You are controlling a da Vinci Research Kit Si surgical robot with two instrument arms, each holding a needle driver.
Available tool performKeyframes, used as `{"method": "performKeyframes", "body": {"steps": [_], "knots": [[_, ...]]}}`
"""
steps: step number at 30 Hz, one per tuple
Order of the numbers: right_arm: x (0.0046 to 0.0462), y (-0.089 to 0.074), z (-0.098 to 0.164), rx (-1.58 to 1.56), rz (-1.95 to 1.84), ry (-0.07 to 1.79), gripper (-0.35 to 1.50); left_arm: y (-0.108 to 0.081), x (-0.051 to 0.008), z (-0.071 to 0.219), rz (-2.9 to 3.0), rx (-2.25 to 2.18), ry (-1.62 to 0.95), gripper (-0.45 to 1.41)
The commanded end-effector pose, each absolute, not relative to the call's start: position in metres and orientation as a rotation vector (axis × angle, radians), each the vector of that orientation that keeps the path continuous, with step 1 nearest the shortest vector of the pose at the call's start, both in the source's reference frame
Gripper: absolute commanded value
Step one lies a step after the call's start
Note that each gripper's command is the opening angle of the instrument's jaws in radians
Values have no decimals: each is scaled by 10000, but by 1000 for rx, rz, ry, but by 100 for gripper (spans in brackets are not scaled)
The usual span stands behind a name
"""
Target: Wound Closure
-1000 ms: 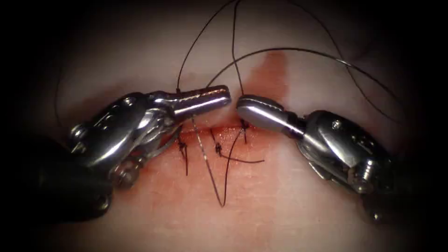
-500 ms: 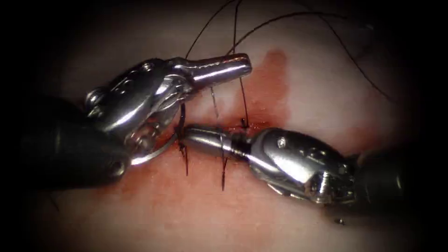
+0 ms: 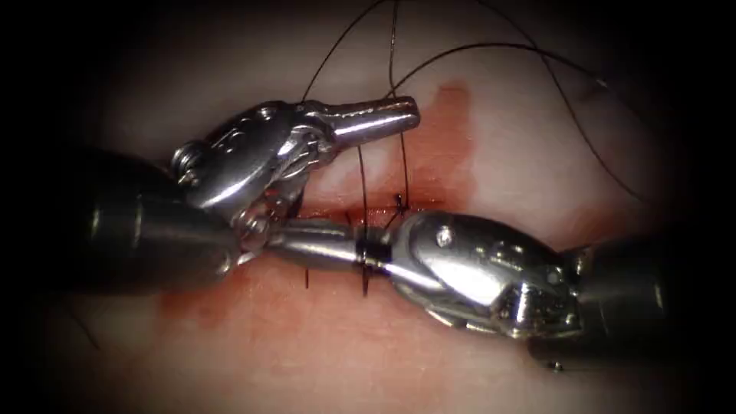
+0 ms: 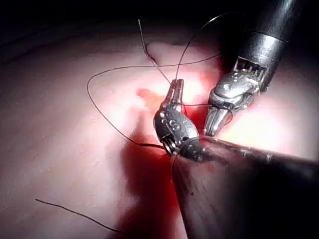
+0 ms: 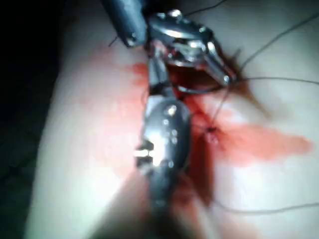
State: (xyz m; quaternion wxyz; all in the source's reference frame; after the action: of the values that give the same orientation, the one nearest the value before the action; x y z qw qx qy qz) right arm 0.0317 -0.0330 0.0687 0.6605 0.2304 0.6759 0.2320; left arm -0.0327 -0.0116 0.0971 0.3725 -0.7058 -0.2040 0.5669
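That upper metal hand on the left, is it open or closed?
Closed. In the endoscope view the left hand has both halves pressed together along their length, with thread hanging below it.

My right tool (image 5: 158,82) reaches along the cut in the tissue (image 5: 89,149), its jaws closed together and its tip lying under the wrist of my left tool (image 5: 225,77); I cannot tell whether anything is caught between them. The left tool's jaws, also closed, point away over a curved needle (image 5: 197,90) just beneath them. Red fluid (image 5: 259,142) spreads beside a small dark knot (image 5: 211,130), and thin thread (image 5: 279,78) trails off.
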Motion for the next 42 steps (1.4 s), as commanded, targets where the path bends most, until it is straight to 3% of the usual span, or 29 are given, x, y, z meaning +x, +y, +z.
{"method": "performKeyframes", "body": {"steps": [1, 23, 24, 25, 27, 28, 36, 42], "knots": [[321, -336, 692, 518, 532, 1545, -35, -119, -333, 979, 1455, -1813, -519, -45], [293, -315, 708, 436, 882, 1694, -35, -140, -323, 990, 1351, -1897, -450, -45], [292, -314, 708, 439, 920, 1691, -25, -142, -322, 987, 1337, -1904, -446, -45], [291, -313, 707, 436, 931, 1691, 4, -142, -322, 987, 1336, -1902, -443, -45], [289, -312, 706, 438, 956, 1689, 37, -143, -322, 985, 1328, -1905, -439, -45], [287, -308, 701, 439, 986, 1696, 67, -144, -321, 985, 1314, -1910, -430, -45], [275, -305, 698, 427, 1003, 1707, 79, -146, -308, 980, 1268, -1916, -401, -45], [270, -304, 702, 393, 1021, 1709, 78, -152, -307, 977, 1259, -1915, -390, -45]]}}
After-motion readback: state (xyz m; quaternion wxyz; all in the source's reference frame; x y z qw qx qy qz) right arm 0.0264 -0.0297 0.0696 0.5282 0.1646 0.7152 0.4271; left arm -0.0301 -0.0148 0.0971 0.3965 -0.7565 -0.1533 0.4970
